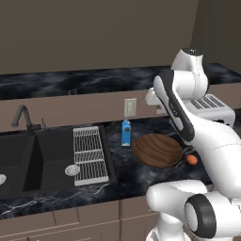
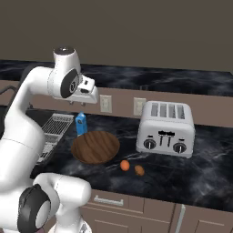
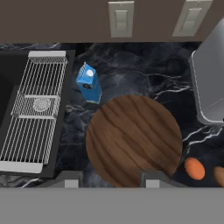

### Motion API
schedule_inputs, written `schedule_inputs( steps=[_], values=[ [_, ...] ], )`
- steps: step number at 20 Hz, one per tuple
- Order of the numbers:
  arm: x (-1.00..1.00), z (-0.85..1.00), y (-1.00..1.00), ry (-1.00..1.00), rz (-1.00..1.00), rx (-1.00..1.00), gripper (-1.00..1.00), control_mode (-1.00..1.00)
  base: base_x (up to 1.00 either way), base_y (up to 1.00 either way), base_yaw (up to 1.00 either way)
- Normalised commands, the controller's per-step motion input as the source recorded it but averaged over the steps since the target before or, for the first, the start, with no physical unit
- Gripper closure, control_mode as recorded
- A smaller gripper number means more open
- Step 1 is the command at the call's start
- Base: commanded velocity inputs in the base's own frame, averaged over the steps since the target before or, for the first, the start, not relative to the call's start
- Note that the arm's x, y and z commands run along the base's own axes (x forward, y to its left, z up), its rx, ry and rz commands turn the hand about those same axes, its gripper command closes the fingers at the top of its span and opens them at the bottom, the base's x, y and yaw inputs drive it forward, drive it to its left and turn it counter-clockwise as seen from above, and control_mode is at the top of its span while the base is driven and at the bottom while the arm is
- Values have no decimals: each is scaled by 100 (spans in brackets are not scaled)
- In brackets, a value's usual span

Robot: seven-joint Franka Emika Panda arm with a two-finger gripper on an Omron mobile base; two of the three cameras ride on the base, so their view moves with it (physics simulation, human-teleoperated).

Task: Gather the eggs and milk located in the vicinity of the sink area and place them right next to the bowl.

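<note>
The dark-brown wooden bowl (image 1: 157,149) (image 2: 95,147) (image 3: 133,138) sits on the black marble counter. The blue milk (image 1: 125,132) (image 2: 81,124) (image 3: 89,83) carton stands upright just behind the bowl's left rim. Two orange-brown eggs (image 2: 124,165) (image 2: 139,170) (image 3: 194,168) lie on the counter by the bowl's front right; one egg (image 1: 192,159) peeks out beside my arm. My gripper (image 2: 76,103) (image 3: 111,178) hangs high above the bowl, pointing down, jaws apart with nothing between them. The black sink (image 1: 28,155) lies to the left.
A white wire rack (image 1: 89,155) (image 2: 54,127) (image 3: 35,113) covers the sink's right side. A silver toaster (image 1: 212,106) (image 2: 166,129) (image 3: 210,87) stands right of the bowl. A dark faucet (image 1: 21,117) rises behind the sink. Wall outlets (image 2: 105,103) sit on the backsplash.
</note>
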Motion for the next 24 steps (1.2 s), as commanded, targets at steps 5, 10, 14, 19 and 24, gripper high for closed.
schedule_inputs(
  steps=[5, 10, 14, 19, 24],
  values=[
    [9, 0, 2, 3, 0, 0, -100, -100, 0, 0, 0],
    [37, 0, 24, 4, 0, 0, -100, -100, 0, 0, 0],
    [50, 0, 25, 16, 0, 0, -100, -100, 0, 0, 0],
    [51, 0, 28, 11, 0, 0, -100, -100, 0, 0, 0],
    [45, -6, 44, 6, -1, -8, -100, -100, 0, 0, 0]
  ],
)
